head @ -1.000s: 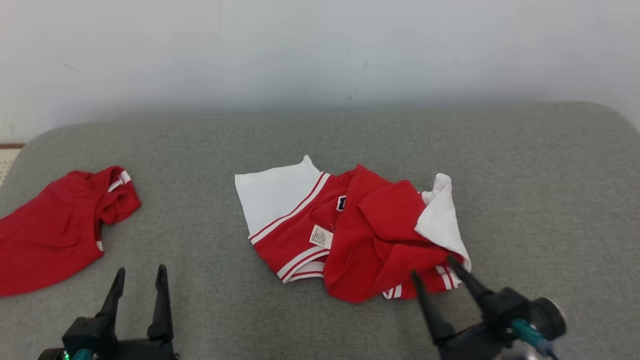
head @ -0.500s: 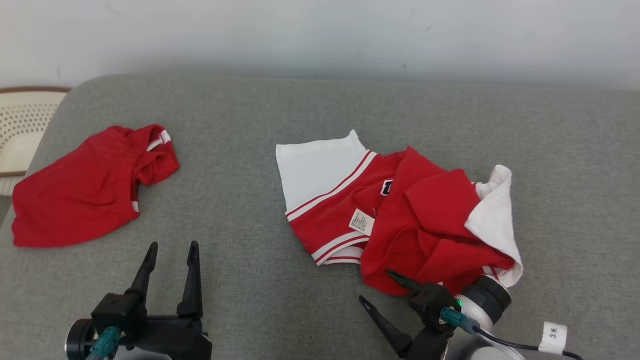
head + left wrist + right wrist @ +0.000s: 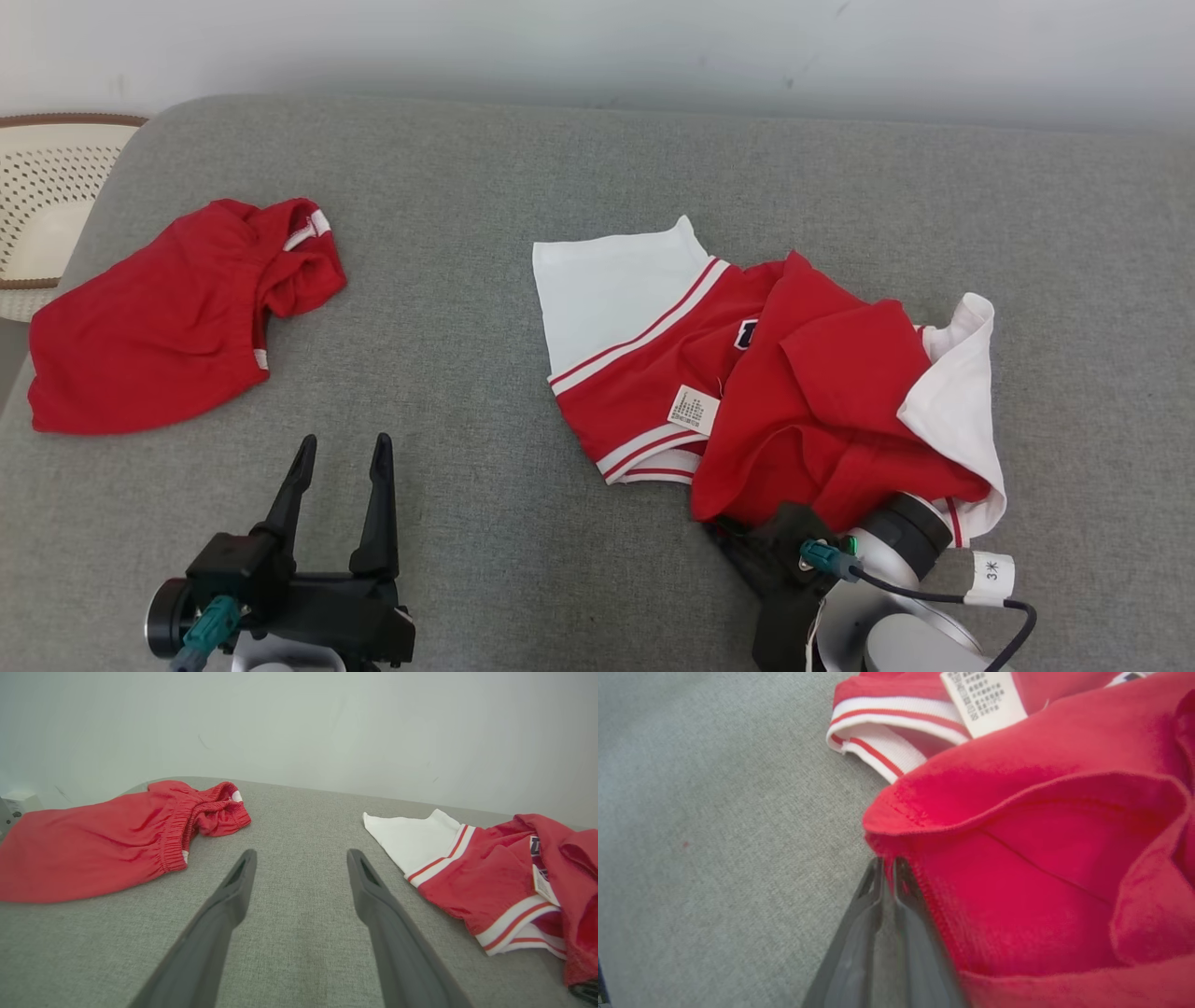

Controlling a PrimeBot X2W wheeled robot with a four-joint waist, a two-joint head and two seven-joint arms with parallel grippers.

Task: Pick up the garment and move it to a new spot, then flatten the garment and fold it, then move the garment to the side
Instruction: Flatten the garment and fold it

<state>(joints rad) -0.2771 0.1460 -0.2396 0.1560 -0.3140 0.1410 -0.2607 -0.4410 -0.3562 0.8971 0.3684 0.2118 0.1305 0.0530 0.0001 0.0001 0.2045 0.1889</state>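
The garment (image 3: 803, 392) is a crumpled red piece with white panels, striped trim and a small label, lying right of centre on the grey cushion (image 3: 485, 233). In the right wrist view my right gripper (image 3: 888, 864) has its two fingers pressed nearly together on the garment's (image 3: 1017, 858) stitched red hem at its near edge. From the head, the right wrist (image 3: 901, 546) sits just below that hem and the fingertips are tucked under the cloth. My left gripper (image 3: 344, 443) stands open over bare cushion at lower left, holding nothing; its fingers (image 3: 233, 896) are wide apart.
A second red garment (image 3: 159, 317) with an elastic waistband lies at the left of the cushion, also seen as red shorts (image 3: 103, 835) from the left wrist. A perforated cream basket (image 3: 47, 205) stands beyond the cushion's left edge. A pale wall runs behind.
The head camera has shifted, so the whole picture moved. My right gripper slid in to the garment's near hem and its fingers closed on it. The left gripper stayed open.
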